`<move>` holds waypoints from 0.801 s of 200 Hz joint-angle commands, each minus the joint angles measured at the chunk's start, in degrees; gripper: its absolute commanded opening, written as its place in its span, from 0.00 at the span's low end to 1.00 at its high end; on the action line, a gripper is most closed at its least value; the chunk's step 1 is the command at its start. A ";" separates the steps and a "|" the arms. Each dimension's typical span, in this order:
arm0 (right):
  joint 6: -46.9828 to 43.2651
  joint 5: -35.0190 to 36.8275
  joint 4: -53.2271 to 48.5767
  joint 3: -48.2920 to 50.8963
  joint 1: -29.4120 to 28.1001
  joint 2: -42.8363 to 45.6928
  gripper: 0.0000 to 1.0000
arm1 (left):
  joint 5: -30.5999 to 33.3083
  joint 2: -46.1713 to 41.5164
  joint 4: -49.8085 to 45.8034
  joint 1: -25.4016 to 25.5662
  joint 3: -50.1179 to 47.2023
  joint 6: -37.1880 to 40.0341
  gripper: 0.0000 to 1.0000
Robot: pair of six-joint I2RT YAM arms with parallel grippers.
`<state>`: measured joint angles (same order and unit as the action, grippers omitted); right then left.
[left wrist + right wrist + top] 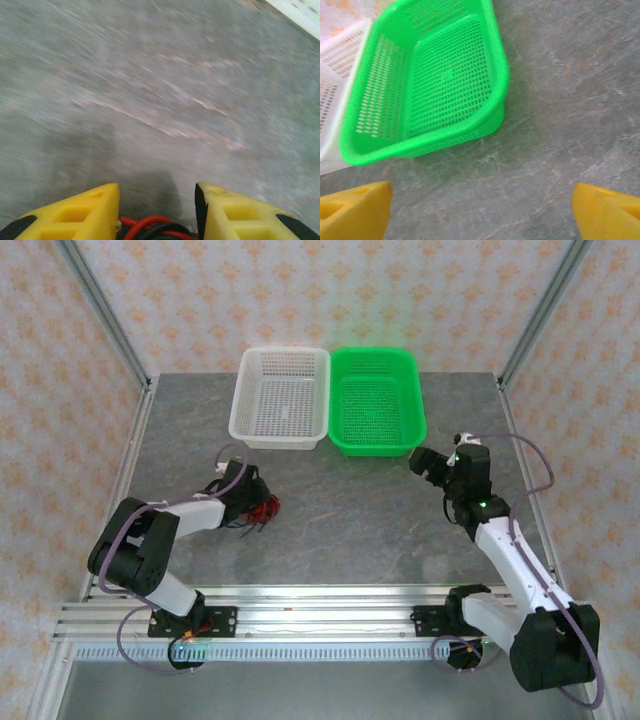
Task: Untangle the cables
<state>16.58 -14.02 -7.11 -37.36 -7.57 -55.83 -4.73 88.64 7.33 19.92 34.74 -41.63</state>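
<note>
We have wide bare table (350,530) in the middle; the white basket (278,437) and green basket (378,447) touch and block the far side; cables (266,507) lie in the way on the left.

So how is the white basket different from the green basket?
The white basket is plain white, while the green basket is bright green. From above, the white basket sits on the left and the green basket on the right. Both are rectangular, full of little holes, empty, and side by side.

Left arm (190,512) and right arm (510,555): black joints, white links, purple-grey cables (540,465) looping alongside, small green lights. Left gripper (156,189) has yellow wedge fingers (80,212) with black pads.
</note>
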 commanded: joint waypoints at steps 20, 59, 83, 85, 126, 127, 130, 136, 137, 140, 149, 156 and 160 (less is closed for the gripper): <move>7.07 -2.44 -2.30 2.98 -6.64 6.98 0.91 | -8.38 6.69 4.55 11.41 2.93 -8.73 0.41; 14.31 0.01 -1.05 6.42 -16.64 9.56 0.89 | -10.06 12.56 4.70 17.31 13.16 -9.09 0.41; 18.14 3.63 1.54 8.19 -24.10 7.61 0.88 | -11.27 13.75 4.70 18.55 18.00 -8.75 0.41; 18.45 3.97 1.81 8.29 -24.71 7.30 0.88 | -11.27 13.68 4.46 18.57 18.41 -8.67 0.42; 23.47 10.35 4.26 7.11 -34.35 -1.09 0.86 | -5.52 9.60 -4.39 18.58 24.29 -4.02 0.50; 23.57 10.51 4.24 7.03 -34.48 -1.33 0.86 | -5.27 9.39 -4.72 18.57 24.40 -3.87 0.50; 23.97 10.89 4.10 6.92 -34.96 -1.97 0.85 | -4.66 8.92 -5.50 18.55 24.59 -3.49 0.51; 24.84 11.70 3.81 6.45 -35.76 -3.18 0.85 | -3.39 7.78 -7.00 18.55 25.21 -2.64 0.52; 24.96 11.85 3.75 6.35 -35.89 -3.38 0.85 | -3.11 7.60 -7.12 18.56 25.25 -2.53 0.52; 25.35 12.27 3.51 6.14 -36.27 -3.91 0.85 | -2.41 7.05 -7.94 18.57 25.50 -2.17 0.53; 26.84 13.04 3.00 5.78 -37.12 -5.68 0.83 | -0.42 5.29 -10.03 18.57 26.15 -1.03 0.53; 28.06 13.29 2.75 5.64 -37.69 -7.01 0.82 | 1.15 3.83 -11.52 18.57 26.47 -0.23 0.54; 28.68 13.32 2.60 5.59 -37.92 -7.68 0.81 | 2.07 2.91 -12.33 18.56 26.52 0.14 0.54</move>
<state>39.66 -5.72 -4.69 -29.71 -43.79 -60.45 -9.45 97.17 2.98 38.89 58.70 -45.65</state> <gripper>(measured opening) 0.831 0.535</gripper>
